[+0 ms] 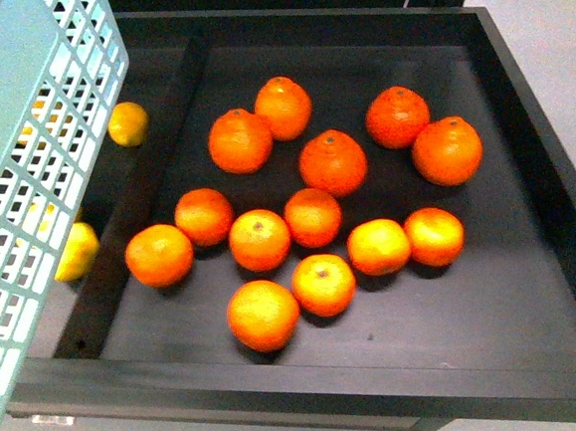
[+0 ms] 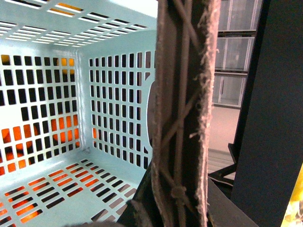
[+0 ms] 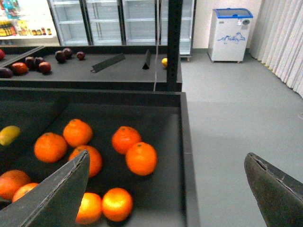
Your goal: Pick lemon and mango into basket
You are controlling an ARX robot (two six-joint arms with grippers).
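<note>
The pale teal basket [image 1: 25, 166] hangs tilted at the left of the front view, over the tray's left compartment. My left gripper [image 2: 189, 198] is shut on the basket's brown woven handle [image 2: 182, 118]; the basket's slotted inside [image 2: 71, 118] holds no fruit. A lemon [image 1: 128, 123] lies in the narrow left compartment, and a second lemon [image 1: 76, 250] sits partly behind the basket wall. The right wrist view catches one lemon [image 3: 9, 135] at its edge. My right gripper [image 3: 165, 194] is open and empty, above the tray's right rim. The mango is out of view.
Several orange mandarins [image 1: 260, 240] are spread over the black tray's main compartment [image 1: 445, 313]. A raised divider [image 1: 142, 202] separates it from the lemon side. Grey floor [image 3: 227, 127], a farther shelf with dark fruits [image 3: 28, 64] and a post [image 3: 174, 42] lie beyond.
</note>
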